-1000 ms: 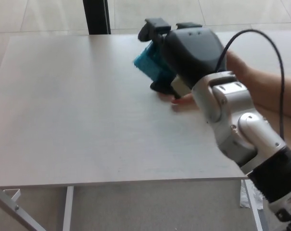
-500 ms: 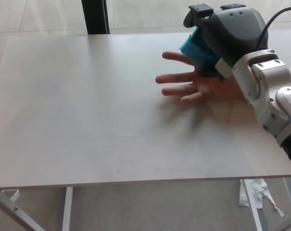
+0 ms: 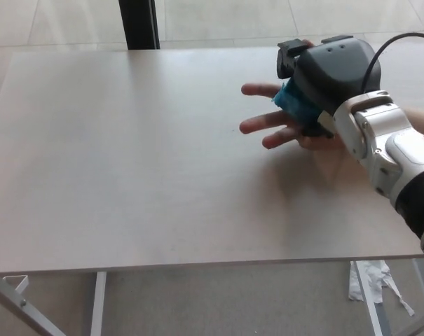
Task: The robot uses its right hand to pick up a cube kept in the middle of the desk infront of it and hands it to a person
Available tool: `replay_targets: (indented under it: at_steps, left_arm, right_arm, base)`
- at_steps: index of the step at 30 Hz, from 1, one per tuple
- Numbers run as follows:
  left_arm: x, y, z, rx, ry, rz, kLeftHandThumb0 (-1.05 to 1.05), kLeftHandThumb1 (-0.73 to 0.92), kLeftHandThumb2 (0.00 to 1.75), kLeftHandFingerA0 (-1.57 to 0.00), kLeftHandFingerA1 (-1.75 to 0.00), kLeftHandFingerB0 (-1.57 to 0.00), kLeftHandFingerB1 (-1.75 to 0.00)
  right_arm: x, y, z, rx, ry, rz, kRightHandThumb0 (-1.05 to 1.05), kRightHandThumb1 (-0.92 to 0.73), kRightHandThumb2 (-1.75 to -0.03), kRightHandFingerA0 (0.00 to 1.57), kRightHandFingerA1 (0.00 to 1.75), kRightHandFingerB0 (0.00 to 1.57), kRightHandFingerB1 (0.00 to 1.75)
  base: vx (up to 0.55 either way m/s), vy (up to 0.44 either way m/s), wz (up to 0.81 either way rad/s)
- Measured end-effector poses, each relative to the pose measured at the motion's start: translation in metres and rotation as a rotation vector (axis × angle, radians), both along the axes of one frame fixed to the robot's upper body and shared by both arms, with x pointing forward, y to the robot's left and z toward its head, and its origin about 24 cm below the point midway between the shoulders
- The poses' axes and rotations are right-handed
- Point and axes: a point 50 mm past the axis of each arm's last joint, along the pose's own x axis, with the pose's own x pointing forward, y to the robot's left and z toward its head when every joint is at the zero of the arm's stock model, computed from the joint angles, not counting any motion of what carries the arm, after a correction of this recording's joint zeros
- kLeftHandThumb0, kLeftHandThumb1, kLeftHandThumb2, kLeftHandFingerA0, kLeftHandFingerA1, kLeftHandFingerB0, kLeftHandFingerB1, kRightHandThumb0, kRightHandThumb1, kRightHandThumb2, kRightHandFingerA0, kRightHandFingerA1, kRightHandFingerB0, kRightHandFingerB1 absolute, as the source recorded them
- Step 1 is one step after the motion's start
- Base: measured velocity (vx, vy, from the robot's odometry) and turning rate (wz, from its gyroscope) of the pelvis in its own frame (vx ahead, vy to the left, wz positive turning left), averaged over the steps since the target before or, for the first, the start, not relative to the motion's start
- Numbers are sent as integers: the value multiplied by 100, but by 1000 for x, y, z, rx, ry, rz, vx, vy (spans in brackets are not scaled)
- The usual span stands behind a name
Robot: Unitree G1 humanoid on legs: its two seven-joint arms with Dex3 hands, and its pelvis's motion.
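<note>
Gripping one blue cube (image 3: 290, 100) | right robot hand (image 3: 322, 78) closed | over one person's open palm (image 3: 282, 122)

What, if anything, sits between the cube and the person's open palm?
Nothing visible does. The right robot hand holds the blue cube directly over the person's hand, whose fingers are spread above the desk. Whether cube and palm already touch cannot be told.

Cube (image 3: 293, 103) in right hand (image 3: 329, 73) over person's palm (image 3: 311, 133)
</note>
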Motion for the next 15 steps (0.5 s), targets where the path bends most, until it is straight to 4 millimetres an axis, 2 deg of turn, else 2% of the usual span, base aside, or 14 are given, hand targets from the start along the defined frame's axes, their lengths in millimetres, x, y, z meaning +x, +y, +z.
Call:
replay_targets:
  at_steps: [1,2,3,4,5,6,7,8,9,11,12,13,14,15]
  left_arm:
    - [0,0,0,0,2,-2,-84,82,122,-34,-58,-32,-50]
    - [0,0,0,0,4,-3,-84,82,122,-34,-58,-32,-50]
    - [-1,0,0,-1,6,-4,-92,81,92,-42,-59,-39,-46]
    - [-1,0,-1,-1,7,-4,-92,81,92,-42,-59,-39,-46]
    - [-1,-1,-1,-2,7,-5,-84,76,114,-38,-60,-39,-53]
    - [-1,-1,-1,-3,7,-5,-92,80,90,-42,-57,-40,-46]
    - [-1,-1,-1,-3,5,-4,-92,80,90,-42,-57,-40,-46]
    - [-1,-1,-1,-4,3,-3,-85,92,75,-41,-54,-41,-41]
    - [-1,-1,-1,-4,-1,-1,-86,92,77,-41,-53,-40,-40]
    - [-1,-1,-1,-5,-4,1,-84,92,75,-40,-54,-42,-39]
    - [-1,-1,-1,-5,-4,0,-86,92,76,-41,-53,-41,-39]
    - [-1,-1,-1,-5,-5,0,-86,92,76,-41,-53,-41,-39]
    - [-1,-1,-1,-6,-5,0,-92,78,90,-47,-58,-41,-45]
    - [-1,-1,-1,-6,-6,1,-92,78,90,-47,-58,-41,-45]
  right_arm:
    - [0,1,-1,2,5,0,-28,-60,-70,91,175,71,151]
    - [0,3,-3,2,9,1,-28,-60,-70,91,175,71,151]
    - [0,4,-4,0,13,2,-37,-45,-91,120,135,84,108]
    - [0,4,-5,-2,15,2,-37,-45,-91,120,135,84,108]
    - [0,6,-6,-9,14,6,-30,-59,-65,89,164,73,64]
    - [-1,6,-6,-13,13,8,-34,-64,-63,88,154,67,49]
    - [-1,7,-6,-16,13,11,-34,-64,-63,88,154,67,49]
    - [-1,8,-6,-17,12,13,-42,-65,-62,81,138,60,44]
    - [0,9,-5,-19,12,12,-52,-68,-60,71,100,49,38]
    - [0,9,-4,-28,14,8,-79,-76,-63,26,58,14,35]
    - [1,10,-4,-39,19,2,-86,-59,-98,10,55,3,39]
    - [1,10,-4,-53,28,-5,-86,-59,-98,10,55,3,39]
    - [2,11,-3,-61,38,-11,-96,-61,-104,1,32,9,21]
    - [2,11,-4,-66,47,-17,-96,-61,-104,1,32,9,21]
  base:
    - [0,0,0]
    - [0,0,0]
    - [0,0,0]
    - [0,0,0]
    - [0,0,0]
    - [0,0,0]
    - [0,0,0]
    - [0,0,0]
    - [0,0,0]
    - [0,0,0]
    - [0,0,0]
    - [0,0,0]
    - [0,0,0]
    - [0,0,0]
